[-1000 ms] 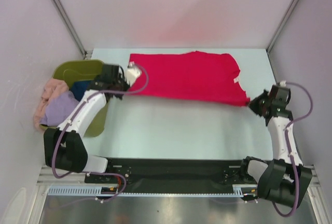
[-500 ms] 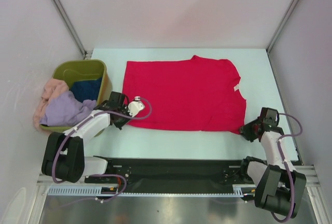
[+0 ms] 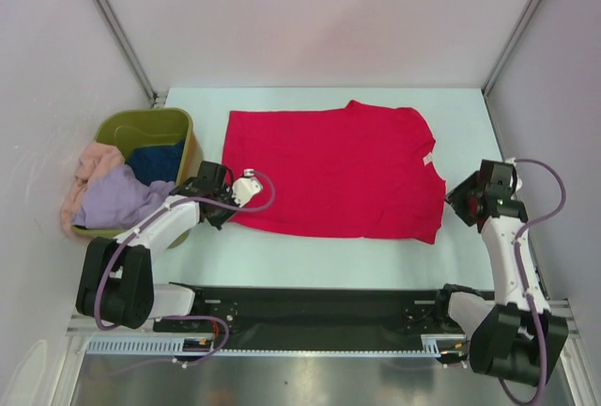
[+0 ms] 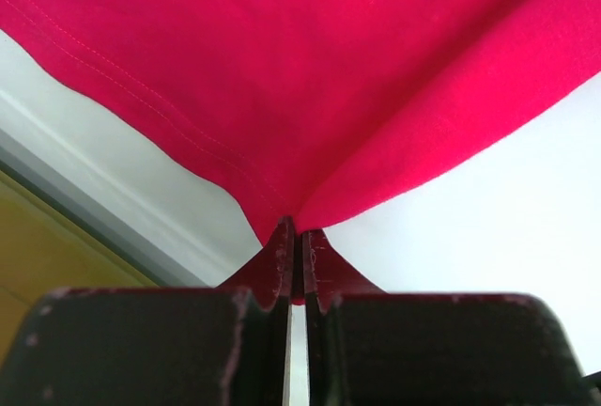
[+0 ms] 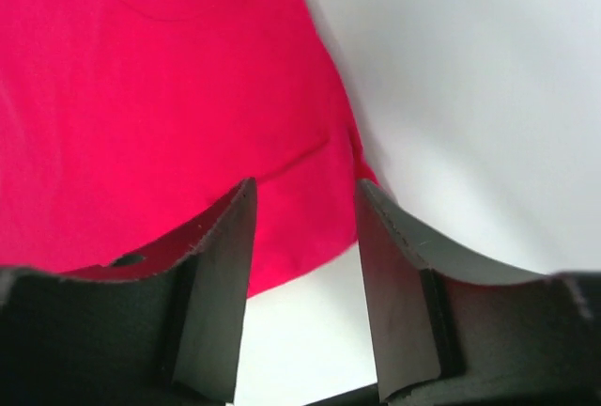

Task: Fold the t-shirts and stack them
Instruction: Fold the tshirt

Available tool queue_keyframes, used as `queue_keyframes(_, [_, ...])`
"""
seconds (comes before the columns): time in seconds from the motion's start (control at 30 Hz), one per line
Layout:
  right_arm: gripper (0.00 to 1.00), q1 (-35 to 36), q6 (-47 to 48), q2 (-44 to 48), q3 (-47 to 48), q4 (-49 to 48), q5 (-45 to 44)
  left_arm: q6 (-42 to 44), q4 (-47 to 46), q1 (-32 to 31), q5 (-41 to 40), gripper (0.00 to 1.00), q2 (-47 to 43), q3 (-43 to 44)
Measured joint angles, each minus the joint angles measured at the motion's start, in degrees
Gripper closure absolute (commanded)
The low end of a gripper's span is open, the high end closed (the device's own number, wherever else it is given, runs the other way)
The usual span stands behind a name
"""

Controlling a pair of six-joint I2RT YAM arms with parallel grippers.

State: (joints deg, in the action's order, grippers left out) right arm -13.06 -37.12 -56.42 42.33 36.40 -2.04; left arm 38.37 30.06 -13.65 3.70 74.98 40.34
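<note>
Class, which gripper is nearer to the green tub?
Left. The left gripper is beside the tub, pinching a corner of the red t-shirt; the right gripper sits beyond the shirt's opposite edge.

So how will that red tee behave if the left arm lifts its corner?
Probably floppy: the tee lies flat and gathers into folds where the left jaws pinch its corner. Likely light: its stitched hem looks thin. Lifted there, the rest would probably sag and drag over the table.

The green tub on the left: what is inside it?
The green tub holds crumpled cloth: a lavender piece, a peach-pink piece, a dark blue piece. Anything beneath them is covered.
</note>
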Motion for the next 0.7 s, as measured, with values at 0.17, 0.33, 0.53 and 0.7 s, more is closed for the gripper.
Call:
queue_keyframes(0.17, [0.53, 2.16, 6.45, -16.22, 6.34, -0.26, 0.81, -0.92, 0.02, 0.00, 0.33, 0.95, 0.00, 0.07])
queue_keyframes(0.33, [0.52, 7.63, 11.65, -28.87, 8.83, 0.81, 1.62, -1.46, 0.04, 0.00, 0.98, 0.95, 0.00, 0.09])
queue_keyframes(0.53, [0.53, 10.49, 13.49, -31.85, 9.64, 3.13, 1.79, -2.19, 0.11, 0.00, 1.05, 0.96, 0.00, 0.83])
queue_keyframes(0.7, [0.71, 10.71, 14.05, -31.85, 9.18, 3.69, 0.68, -2.36, 0.39, 0.00, 1.05, 0.96, 0.00, 1.95])
